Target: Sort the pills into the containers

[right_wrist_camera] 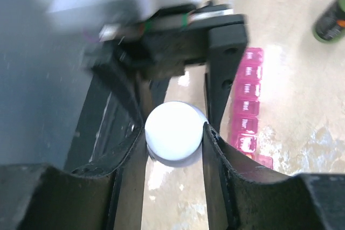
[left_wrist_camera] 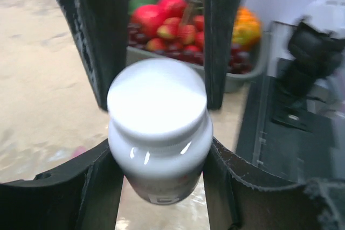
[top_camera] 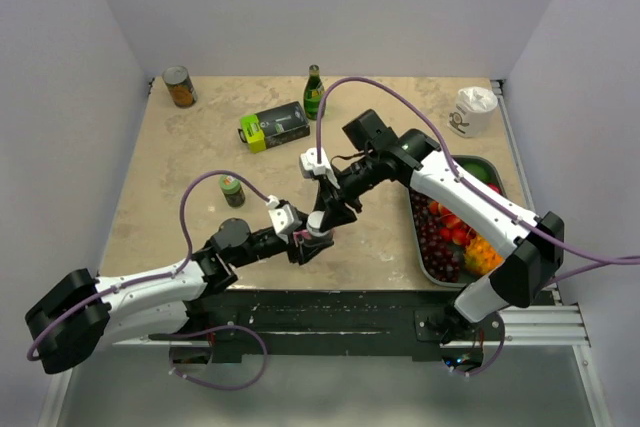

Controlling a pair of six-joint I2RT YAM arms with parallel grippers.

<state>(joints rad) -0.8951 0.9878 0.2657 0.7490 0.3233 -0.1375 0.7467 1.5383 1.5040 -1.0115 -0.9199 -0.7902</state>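
A small white bottle (left_wrist_camera: 156,160) with a white cap (right_wrist_camera: 173,131) is held well above the table. My left gripper (left_wrist_camera: 159,187) is shut on its body. My right gripper (right_wrist_camera: 173,138) comes down from above and is shut on the cap, with a finger on each side. In the top view the two grippers, left (top_camera: 308,244) and right (top_camera: 325,222), meet at the front middle of the table. The pink pill-organiser strip (right_wrist_camera: 248,106) lies flat on the table beside the bottle, its day-labelled lids facing up. It is mostly hidden in the top view. No loose pills show.
A dark tray of fruit (top_camera: 432,269) stands at the right, close to the grippers, and also shows in the left wrist view (left_wrist_camera: 248,74). A small green jar (top_camera: 232,190), a green and black box (top_camera: 275,128), a green bottle (top_camera: 314,93), a can (top_camera: 180,87) and a white cup (top_camera: 472,110) stand farther back.
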